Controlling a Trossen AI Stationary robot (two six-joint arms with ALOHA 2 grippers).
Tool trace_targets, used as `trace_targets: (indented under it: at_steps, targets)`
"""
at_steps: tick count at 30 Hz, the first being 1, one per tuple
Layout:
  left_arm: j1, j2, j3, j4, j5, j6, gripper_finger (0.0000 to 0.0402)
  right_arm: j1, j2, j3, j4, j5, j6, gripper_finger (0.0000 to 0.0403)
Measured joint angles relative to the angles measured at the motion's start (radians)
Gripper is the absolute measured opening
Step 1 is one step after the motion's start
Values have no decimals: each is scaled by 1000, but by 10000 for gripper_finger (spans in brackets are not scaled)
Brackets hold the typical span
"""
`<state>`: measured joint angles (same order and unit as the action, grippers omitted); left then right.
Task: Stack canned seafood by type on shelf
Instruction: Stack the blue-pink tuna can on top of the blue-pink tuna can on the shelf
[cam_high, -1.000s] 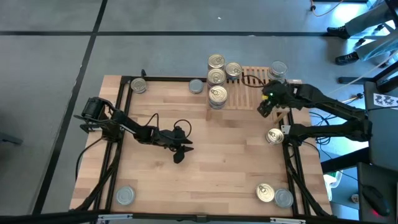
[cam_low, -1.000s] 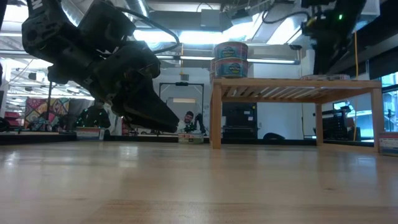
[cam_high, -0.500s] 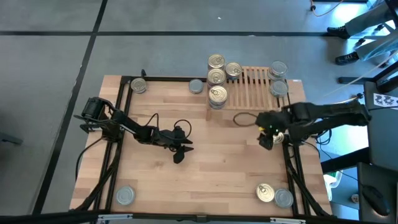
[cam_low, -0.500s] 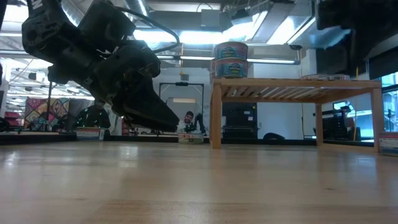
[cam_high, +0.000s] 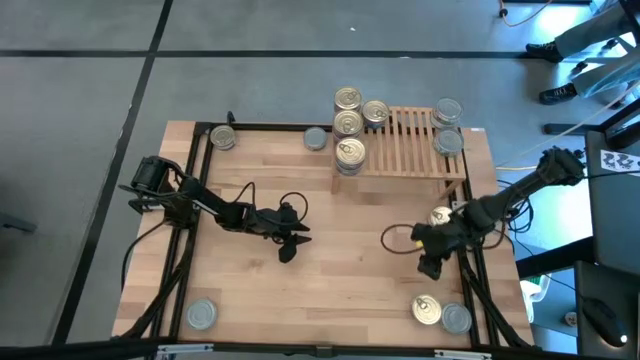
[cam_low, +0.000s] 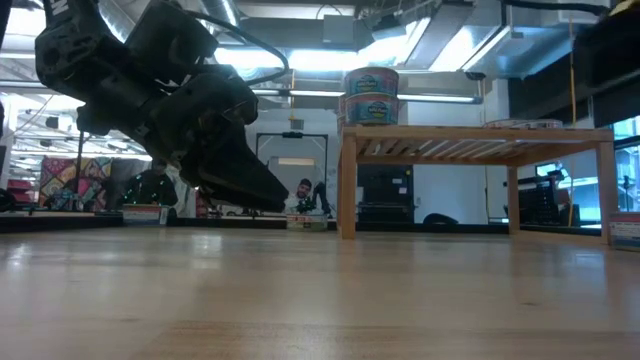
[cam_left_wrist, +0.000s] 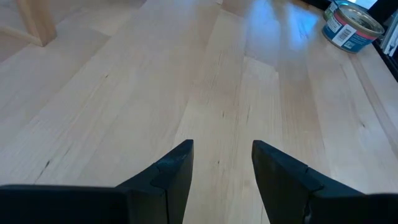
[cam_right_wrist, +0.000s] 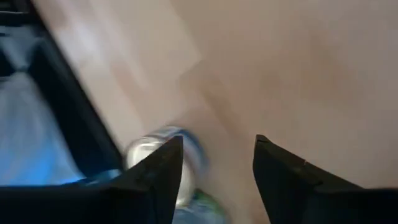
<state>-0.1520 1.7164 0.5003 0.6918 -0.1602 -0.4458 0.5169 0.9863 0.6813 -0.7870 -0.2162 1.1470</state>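
Pale wood slats make up the shelf (cam_high: 408, 142), my landmark at the table's (cam_high: 330, 290) far edge, right of centre. On it I see gold-topped cans (cam_high: 350, 125) crowded at its left end, some stacked, and two grey-topped cans (cam_high: 447, 127) at its right end; the slats between them lie bare. A lone grey can (cam_high: 316, 139) sits on the table just left of the shelf, and a gold one (cam_high: 223, 138) is well to the left at the far left corner. In front of the shelf's right end, a gold can (cam_high: 440, 217) sits near the table's right edge, and my right gripper (cam_high: 430, 264) hangs just nearer than it, fingers parted with nothing between them; the wrist view is blurred but shows two cans (cam_right_wrist: 168, 163) by the black edge rail. Two more cans (cam_high: 440, 313), gold and grey, rest side by side in the near right corner, and one grey can (cam_high: 202, 315) in the near left. My left gripper (cam_high: 285, 244) hovers well left of the shelf over mid-table, fingers apart and empty. The broad stretch of boards in front of the shelf, between both grippers, is free.
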Motion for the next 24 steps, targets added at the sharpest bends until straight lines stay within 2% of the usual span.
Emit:
trace_targets:
  at_steps: [7,15,19,24]
  targets:
    - [0,0,0,0,0,16,162,131,0,-125,332,-31,197,148]
    - [0,0,0,0,0,29,162,305,35,-180,527,-31,458,54]
    - [0,0,0,0,-1,28,162,338,110,-201,636,-27,483,11]
    - [-1,0,0,0,-1,19,162,340,232,-202,716,-30,418,13]
